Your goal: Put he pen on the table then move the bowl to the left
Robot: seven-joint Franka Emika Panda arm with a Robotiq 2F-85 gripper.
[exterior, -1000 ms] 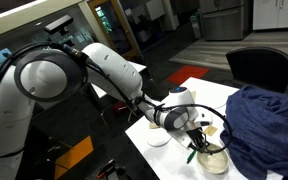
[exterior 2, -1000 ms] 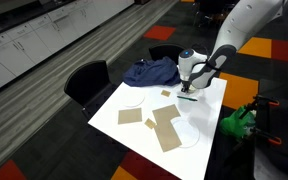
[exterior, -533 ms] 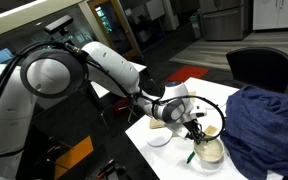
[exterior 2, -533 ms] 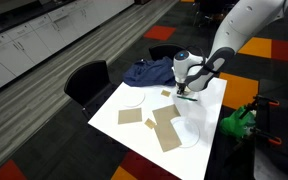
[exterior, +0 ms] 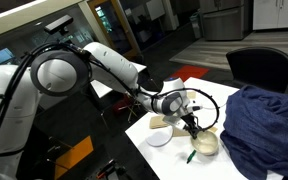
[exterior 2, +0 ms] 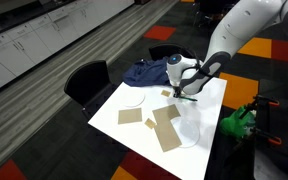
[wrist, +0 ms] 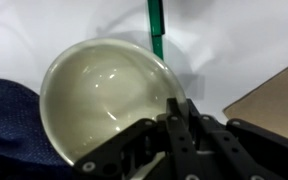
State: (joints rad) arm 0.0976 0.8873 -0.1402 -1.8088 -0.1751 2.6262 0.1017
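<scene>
The hand (wrist: pixel 178 108) is pinched closed on the near rim of the cream bowl (wrist: pixel 99 95), which stands on the white bench (wrist: pixel 244 40). The green pen (wrist: pixel 156 28) lies flat on the bench just beyond the bowl's far rim, free of the hand. A crumpled blue cloth (wrist: pixel 4 120) lies just beside the bowl on one side, and a brown cardboard sheet (wrist: pixel 276 95) lies near it on the other. In an exterior view a flat white plate (exterior: pixel 158 138) sits near the bowl, and a black chair (exterior: pixel 259 65) stands behind the cloth. Only the more distant exterior view takes in the whole bench, with a second plate (exterior 2: pixel 191 135), several cardboard pieces (exterior 2: pixel 165 130), another chair (exterior 2: pixel 84 85) at the bench's edge and a green object (exterior 2: pixel 239 121) off its side.
</scene>
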